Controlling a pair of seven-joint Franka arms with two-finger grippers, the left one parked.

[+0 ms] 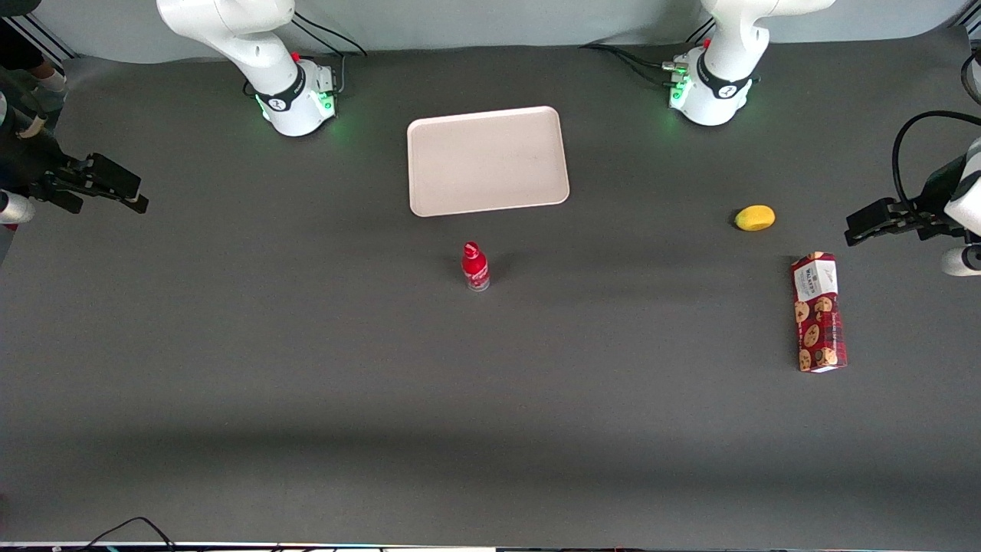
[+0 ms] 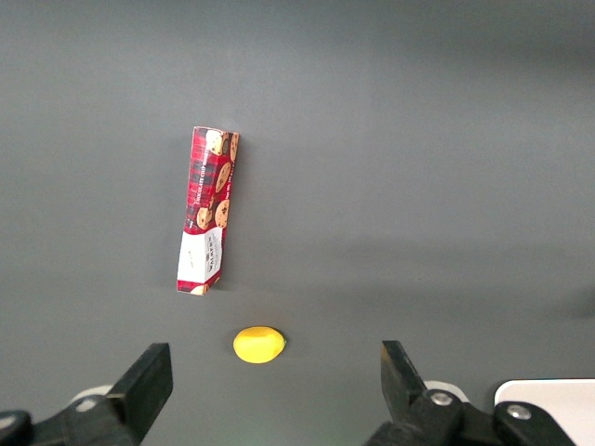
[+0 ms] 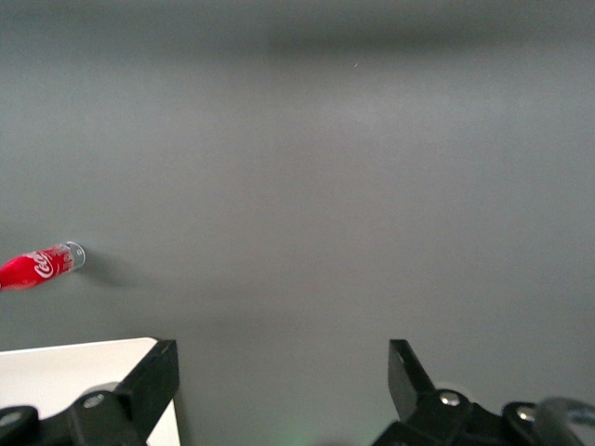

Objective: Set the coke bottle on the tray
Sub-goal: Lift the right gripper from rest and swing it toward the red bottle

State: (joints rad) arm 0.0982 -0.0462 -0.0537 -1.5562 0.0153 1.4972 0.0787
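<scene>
The coke bottle [image 1: 474,266] stands upright on the dark table, a little nearer the front camera than the tray [image 1: 487,159]; it has a red cap, red label and clear base. The tray is a flat pale pinkish-cream rectangle with nothing on it. My gripper [image 1: 129,189] hovers far off at the working arm's end of the table, well away from both. In the right wrist view the gripper [image 3: 282,370] is open with only bare table between its fingers, and the coke bottle [image 3: 42,267] and a corner of the tray [image 3: 65,372] show off to the side.
A yellow lemon-like object [image 1: 755,218] and a long red cookie box [image 1: 818,312] lie toward the parked arm's end of the table. The two arm bases [image 1: 295,96] [image 1: 709,88] stand at the table's back edge, flanking the tray.
</scene>
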